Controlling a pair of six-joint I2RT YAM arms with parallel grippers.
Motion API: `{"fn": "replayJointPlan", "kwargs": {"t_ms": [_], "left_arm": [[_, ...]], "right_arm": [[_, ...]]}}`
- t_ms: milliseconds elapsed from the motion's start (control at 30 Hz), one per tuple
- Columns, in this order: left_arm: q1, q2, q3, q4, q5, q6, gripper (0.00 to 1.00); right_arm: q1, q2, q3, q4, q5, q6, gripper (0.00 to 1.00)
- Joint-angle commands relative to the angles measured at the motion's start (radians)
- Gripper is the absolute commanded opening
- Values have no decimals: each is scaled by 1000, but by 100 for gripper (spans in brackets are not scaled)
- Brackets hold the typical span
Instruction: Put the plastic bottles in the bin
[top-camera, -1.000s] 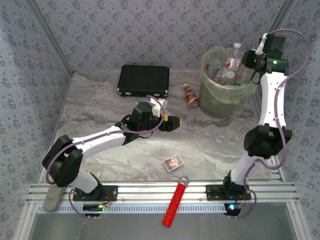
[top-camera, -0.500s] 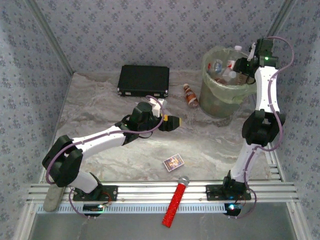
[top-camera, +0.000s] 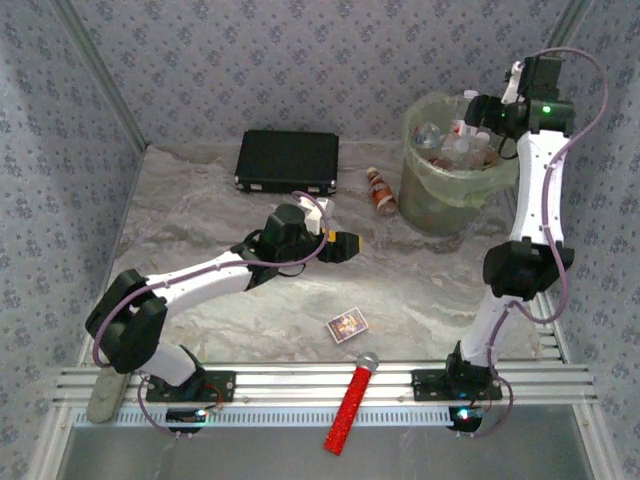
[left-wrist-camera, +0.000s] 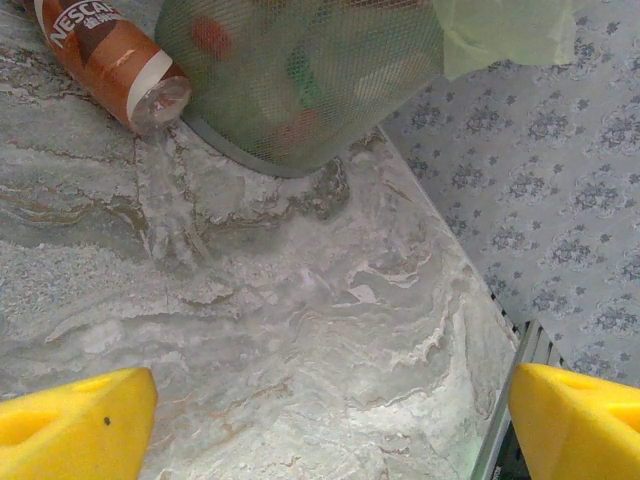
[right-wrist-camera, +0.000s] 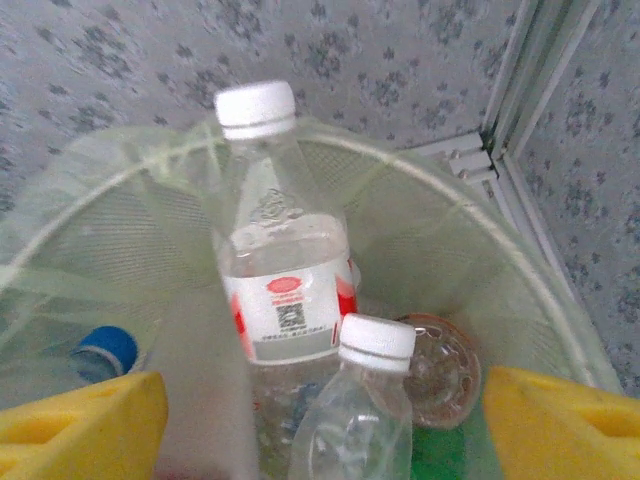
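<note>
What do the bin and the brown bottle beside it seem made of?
Bin: apparently fine plastic mesh, matte pale green; the weave shows. Liner: thin filmy plastic. Brown bottle: probably clear glossy plastic; see-through base, printed label.

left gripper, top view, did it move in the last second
No. The left gripper sits in the same spot, near-right of the black case.

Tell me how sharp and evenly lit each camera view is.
Top external: evenly lit, a little soft; the card box print is unreadable. Left wrist: the marble table and the brown bottle label are crisp, the left fingers softer. Right wrist: the tall clear bottle label is sharp, the nearer bottle and right fingers blurred.
</note>
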Motion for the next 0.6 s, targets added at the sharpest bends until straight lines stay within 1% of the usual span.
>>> {"fn": "replayJointPlan", "kwargs": {"t_ms": [0,167,267,433,567], "left_arm": [[-4,3,18,0,4,-6,91],[-3,-6,14,-19,-14,-1,91],[4,-23,5,-46,-41,10,91],[30,-76,-23,-111,-108,34,91],[65,-122,-47,-172,-161,34,91]], "right_arm": [[4,-93,14,-43,-16,-9,84],[77,-196,-59,-35,-7,-23,83],[163,-261,-122,-19,32,-35,82],[376,-325,-202,7,142,-61,81],[582,-286,-220,11,264,-84,80]]}}
